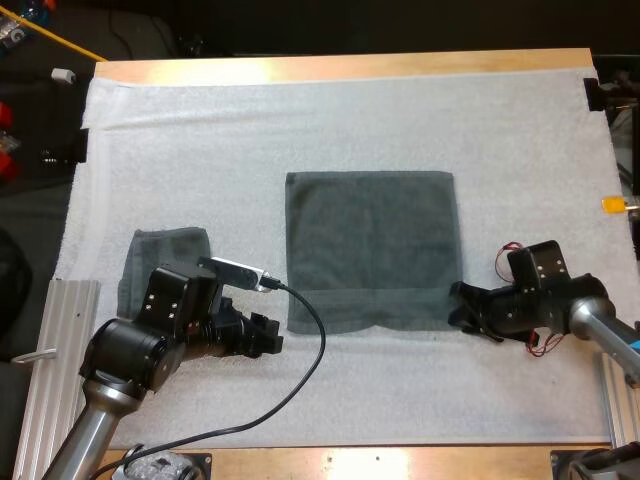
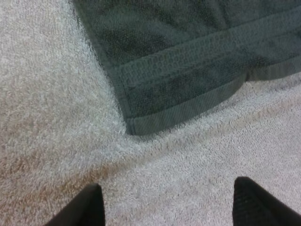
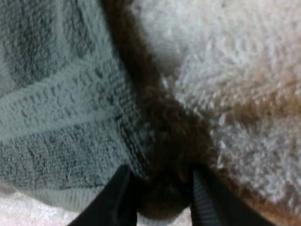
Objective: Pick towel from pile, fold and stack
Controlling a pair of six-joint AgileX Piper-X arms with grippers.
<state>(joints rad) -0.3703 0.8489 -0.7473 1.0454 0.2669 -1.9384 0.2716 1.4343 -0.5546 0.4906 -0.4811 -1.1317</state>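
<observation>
Looking at a dark grey-green terry towel (image 1: 372, 250) spread flat and square-ish around the middle of the white fuzzy mat (image 1: 330, 120). Pulled out and smoothed, by the look of it, so calling the pick-and-flatten part done. No fold in it yet, though.

Also spotted: a smaller folded dark grey-green towel (image 1: 165, 262) over by the mat's left edge, partly tucked behind the left arm. Probably the stack to land on.

Left gripper (image 1: 268, 335): released, spread wide, hovering just short of the big towel's near left corner, touching nothing. Right gripper (image 1: 465, 308): down low right at the near right corner, hemmed edge up close in the wrist view. Gripping or not? Can't tell from here.

Left to do, at a guess: grab both near corners, fold over toward the far edge, fold again, stack on the left.
</observation>
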